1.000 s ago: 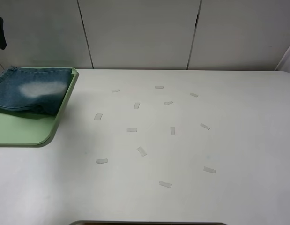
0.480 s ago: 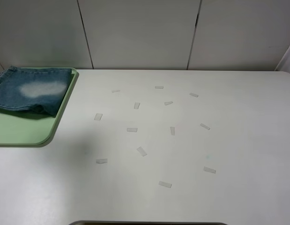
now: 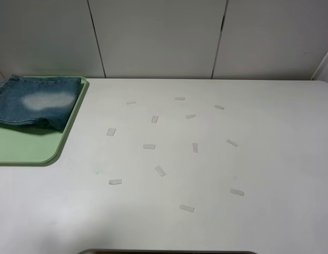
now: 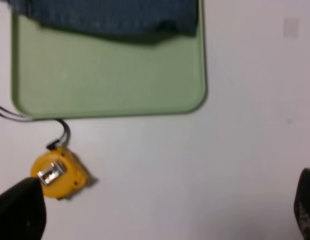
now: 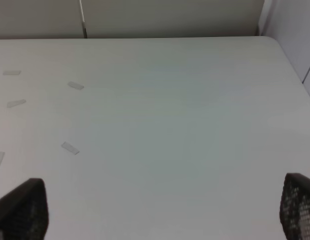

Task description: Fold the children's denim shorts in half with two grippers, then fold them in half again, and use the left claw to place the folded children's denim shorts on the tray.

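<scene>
From the high camera: the children's denim shorts (image 3: 37, 107) are folded up and sitting on the tray (image 3: 26, 151), bunched toward its far end, with one edge just inside the tray's rim on the table side. You can see a big faded pale patch on the top layer. The near half of the tray is bare green. The tray sits at the left edge of the white table (image 3: 216, 169), and a bunch of little tape strips (image 3: 160, 170) are scattered across the middle of the table. Neither arm shows up in this view at all.

Left wrist cam: the left gripper (image 4: 160, 210) is hanging above the table with nothing between its fingers. Only the two black fingertips (image 4: 19, 210) poke into the frame at opposite edges, so they're spread wide apart. Out ahead of the gripper is the tray, with the shorts lying at its far end, well clear of the fingers. Just ahead of one finger and right beside the tray's near rim there's a yellow tape measure (image 4: 58, 174) on the table, with a thin black cord (image 4: 63, 131) running off it.

Right wrist cam: the right gripper (image 5: 160, 210) is much the same, fingertips (image 5: 22, 210) at opposite edges of the frame, wide apart, holding nothing. Ahead of it is just bare white table, with a few tape strips off to one side. No shorts or tray visible from here.
</scene>
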